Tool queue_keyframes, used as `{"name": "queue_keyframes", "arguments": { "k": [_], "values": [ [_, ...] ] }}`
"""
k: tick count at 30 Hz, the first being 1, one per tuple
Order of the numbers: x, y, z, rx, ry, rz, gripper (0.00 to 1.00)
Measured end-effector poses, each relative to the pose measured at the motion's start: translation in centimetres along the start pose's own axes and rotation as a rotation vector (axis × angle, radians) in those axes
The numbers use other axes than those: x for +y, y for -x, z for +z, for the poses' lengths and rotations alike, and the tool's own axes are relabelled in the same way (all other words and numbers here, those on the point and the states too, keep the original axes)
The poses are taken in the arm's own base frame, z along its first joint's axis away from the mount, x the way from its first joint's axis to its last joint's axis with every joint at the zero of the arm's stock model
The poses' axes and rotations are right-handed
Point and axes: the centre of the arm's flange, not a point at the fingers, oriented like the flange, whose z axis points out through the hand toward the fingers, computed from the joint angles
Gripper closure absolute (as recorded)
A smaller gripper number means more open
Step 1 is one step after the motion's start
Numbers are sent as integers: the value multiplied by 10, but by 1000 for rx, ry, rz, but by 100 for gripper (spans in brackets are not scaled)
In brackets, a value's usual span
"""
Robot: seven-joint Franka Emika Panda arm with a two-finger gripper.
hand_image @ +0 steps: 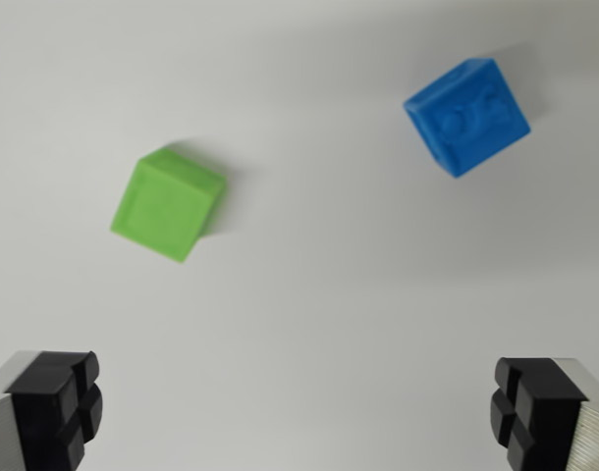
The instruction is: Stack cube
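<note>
Two black finger pads [54,402] sit closest to the lens, one in each lower corner of the wrist view, each backed by a grey metal body. Between them the claw [298,407] stands spread wide, its jaws far apart with nothing gripped and only bare surface showing in the gap. Each pad has a cross-shaped groove cut into its face; no maker's mark or lettering can be read on either.

Beyond the claw lies the pale, plain bench [309,294], white to light grey, without any print or label visible on it.

Taking the claw as the landmark, the green cube [169,204] rests on the bench well above it in the wrist view and toward the wrist view's left, roughly over the left-hand pad but well apart from it. It sits turned at an angle, one corner pointing down toward the claw. Its faces look smooth, and no writing shows on them.

Farther from the claw, up toward the wrist view's right, the blue cube [466,116] also rests on the bench, likewise rotated. Its upper face carries raised relief shapes, rounded and blurred, which cannot be read as letters or a brand.

Both cubes lie apart from one another and neither touches the claw; neither is stacked on the other.
</note>
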Motion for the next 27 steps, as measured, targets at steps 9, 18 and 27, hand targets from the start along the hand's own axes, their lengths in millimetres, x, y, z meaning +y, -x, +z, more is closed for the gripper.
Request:
{"name": "queue_keyframes", "arguments": {
  "k": [9, 18, 27],
  "values": [
    [-6, 12, 20, 3, -1, 56, 0],
    [-15, 27, 47, 6, -3, 125, 0],
    [-24, 43, 76, 11, -5, 201, 0]
  ]
}}
